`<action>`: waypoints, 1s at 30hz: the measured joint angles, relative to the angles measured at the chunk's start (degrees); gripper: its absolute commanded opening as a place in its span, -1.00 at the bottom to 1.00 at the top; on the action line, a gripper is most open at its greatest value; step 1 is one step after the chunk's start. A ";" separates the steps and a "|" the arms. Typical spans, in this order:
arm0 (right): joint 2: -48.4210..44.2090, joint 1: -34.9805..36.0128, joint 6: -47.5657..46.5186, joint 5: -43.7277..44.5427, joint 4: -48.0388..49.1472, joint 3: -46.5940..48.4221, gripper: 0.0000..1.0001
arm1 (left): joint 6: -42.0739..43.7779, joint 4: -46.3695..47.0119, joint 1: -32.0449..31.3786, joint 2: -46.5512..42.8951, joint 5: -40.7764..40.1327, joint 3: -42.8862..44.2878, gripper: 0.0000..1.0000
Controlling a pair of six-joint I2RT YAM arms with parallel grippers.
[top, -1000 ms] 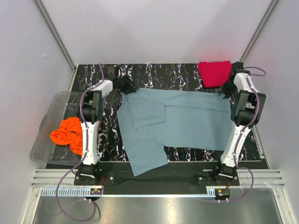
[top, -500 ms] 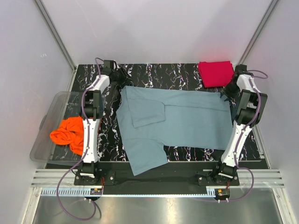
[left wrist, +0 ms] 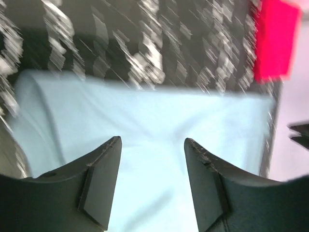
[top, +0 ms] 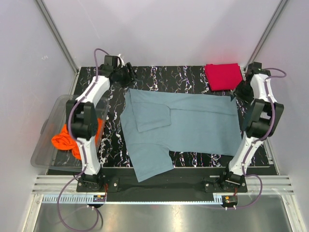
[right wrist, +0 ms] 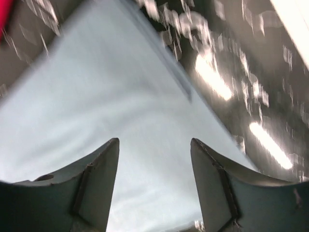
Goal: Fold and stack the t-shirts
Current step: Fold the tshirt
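Overhead, close wrists: same grey-blue shirt (top: 193, 123)

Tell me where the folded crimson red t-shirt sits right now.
In the top view, the folded crimson red t-shirt lies at the far right corner of the black marbled table, just beyond the spread grey-blue t-shirt.

open lanes around the spread shirt

grey-blue t-shirt (top: 188, 121) covers most of the marbled table (top: 164, 75). a bare strip along the far edge runs from the left gripper (top: 130, 75) to the folded red t-shirt (top: 223, 76) in the far right corner. right gripper (top: 238, 93) sits just beside the red one with the enclosure wall (top: 289, 87) near behind, so it is tight there. left side is crowded by the clear plastic bin (top: 48, 126) holding the orange t-shirt (top: 65, 139), and the left arm (top: 91, 96) crosses between bin and shirt. both jaws stand apart, nothing between. small bare patch front right.
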 measured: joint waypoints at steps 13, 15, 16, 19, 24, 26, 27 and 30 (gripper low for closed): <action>-29.46 13.51 2.36 -14.23 2.29 -34.73 0.33 | 3.52 -2.32 -12.04 -40.76 -1.46 -45.94 0.08; -32.57 17.75 3.02 -16.33 4.11 -38.84 0.34 | 2.93 -4.24 -13.60 -48.48 -2.78 -54.66 0.09; -34.58 19.12 3.43 -17.46 4.70 -41.40 0.34 | 2.16 -5.49 -14.56 -52.39 -3.50 -58.38 0.11; -42.16 19.93 4.20 -19.54 4.50 -49.03 0.34 | -2.51 -8.68 -19.76 -64.89 -4.94 -68.52 0.13; -54.73 19.54 5.05 -21.09 4.26 -56.92 0.34 | -14.14 -12.87 -32.98 -75.54 -11.61 -77.50 -0.02; -58.25 19.54 5.22 -21.99 4.15 -58.88 0.34 | -18.36 -14.05 -36.39 -76.11 -14.12 -78.99 -0.05; -59.43 19.54 5.33 -22.47 4.09 -59.60 0.34 | -20.44 -14.88 -37.97 -76.11 -15.76 -79.34 0.01; -61.64 19.54 5.38 -23.30 3.87 -60.85 0.34 | -26.05 -16.79 -42.77 -75.21 -20.55 -79.36 0.15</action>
